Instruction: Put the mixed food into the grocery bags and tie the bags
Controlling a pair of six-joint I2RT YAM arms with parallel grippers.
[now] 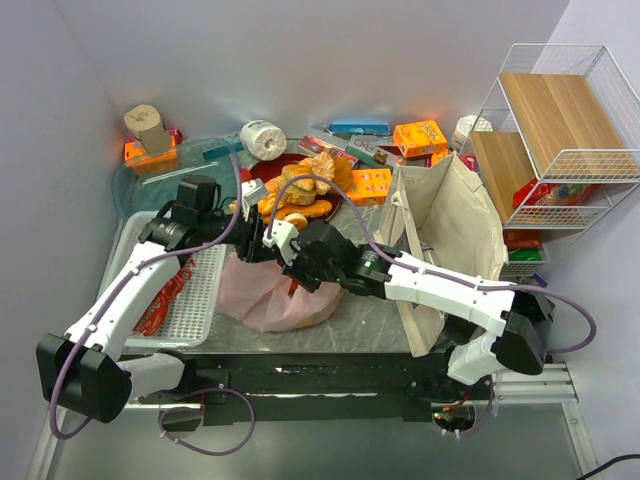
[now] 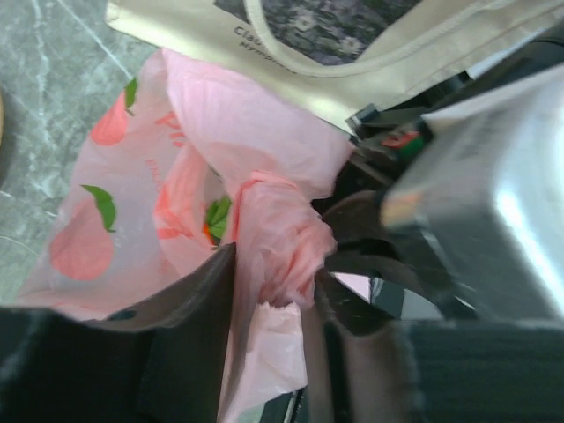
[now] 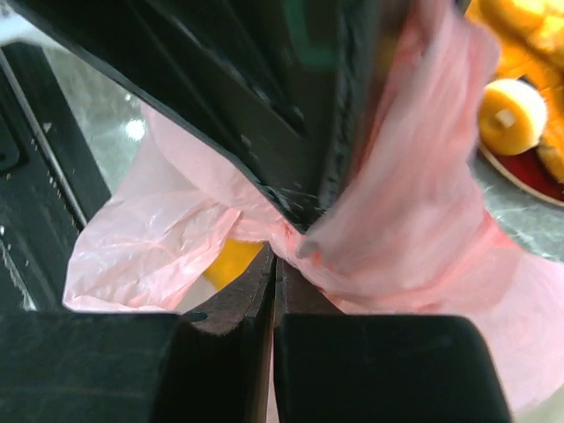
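Right fingers [image 3: 370, 370] are clenched on a gathered fold of the thin translucent pink plastic bag [image 3: 414, 203]. Left fingers [image 2: 176, 352] are parted; the bag's twisted handle lies between them, not clamped. A yellow item [image 3: 231, 260] is seen through the film just beside the pinch. The bag is slumped on the grey marbled surface [image 1: 370, 310], with the beige canvas tote [image 1: 440, 215] just beyond. Risk: with one side unheld the twist may unwind, and the film may tear if pulled hard.
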